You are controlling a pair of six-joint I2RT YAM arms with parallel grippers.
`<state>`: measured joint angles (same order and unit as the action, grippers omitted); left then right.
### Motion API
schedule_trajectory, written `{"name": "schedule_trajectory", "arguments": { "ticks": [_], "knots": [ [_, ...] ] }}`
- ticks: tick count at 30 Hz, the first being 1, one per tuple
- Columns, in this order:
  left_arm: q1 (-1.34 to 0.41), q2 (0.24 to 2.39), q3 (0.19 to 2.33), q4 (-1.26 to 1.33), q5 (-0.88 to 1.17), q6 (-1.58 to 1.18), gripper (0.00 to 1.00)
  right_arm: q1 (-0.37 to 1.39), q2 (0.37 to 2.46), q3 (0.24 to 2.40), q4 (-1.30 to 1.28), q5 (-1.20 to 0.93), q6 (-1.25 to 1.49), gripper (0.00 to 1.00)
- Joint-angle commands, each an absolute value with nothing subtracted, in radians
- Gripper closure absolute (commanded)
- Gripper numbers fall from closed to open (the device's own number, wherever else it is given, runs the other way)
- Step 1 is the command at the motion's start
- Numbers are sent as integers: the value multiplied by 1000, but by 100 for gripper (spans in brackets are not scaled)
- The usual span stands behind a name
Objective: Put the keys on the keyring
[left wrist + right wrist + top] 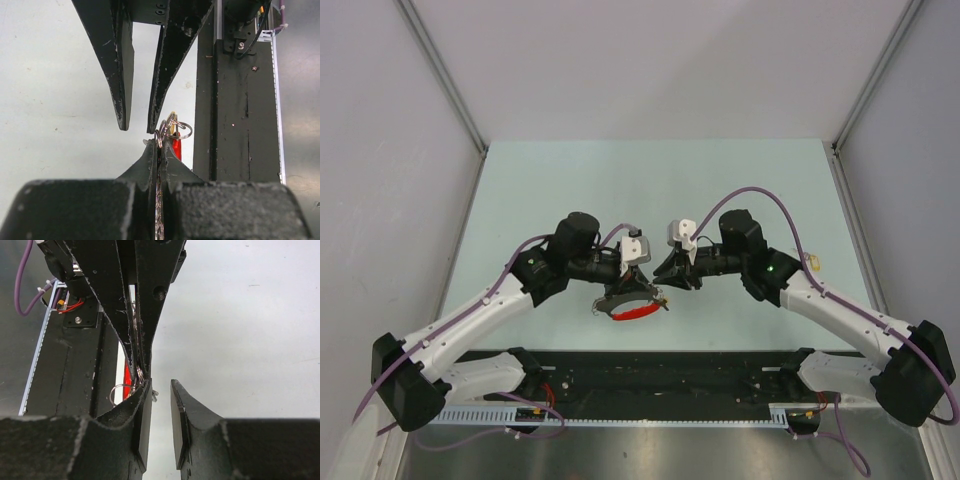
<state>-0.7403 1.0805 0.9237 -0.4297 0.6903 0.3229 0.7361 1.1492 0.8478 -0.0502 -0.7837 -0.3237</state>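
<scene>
My left gripper (638, 283) is shut on the keyring (632, 311) and holds it above the table. The silver ring (183, 130) and the red curved band (176, 146) stick out past the tips of my left gripper (161, 146). A yellow speck (173, 131) by the ring may be a key head; I cannot make out any key clearly. My right gripper (666, 279) faces the left one tip to tip, open and empty (160, 385). Its left finger (142, 390) touches or nearly touches the ring (117, 389) and the red band (128, 381).
The black base rail (650, 378) with cables runs along the near edge, just below the held keyring. It also shows in the left wrist view (235, 130) and in the right wrist view (65, 365). The pale green table (650, 190) lies beyond both arms.
</scene>
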Motion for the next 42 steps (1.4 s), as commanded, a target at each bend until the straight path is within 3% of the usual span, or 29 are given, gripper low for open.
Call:
{"name": "schedule_trajectory", "arguments": {
  "ticks": [1, 42],
  "knots": [
    [-738, 1068, 945, -419, 701, 341, 99, 742, 1123, 873, -64, -802, -344, 73],
    [-736, 1100, 942, -374, 689, 315, 99, 773, 1190, 873, -18, -927, -304, 75]
  ]
}}
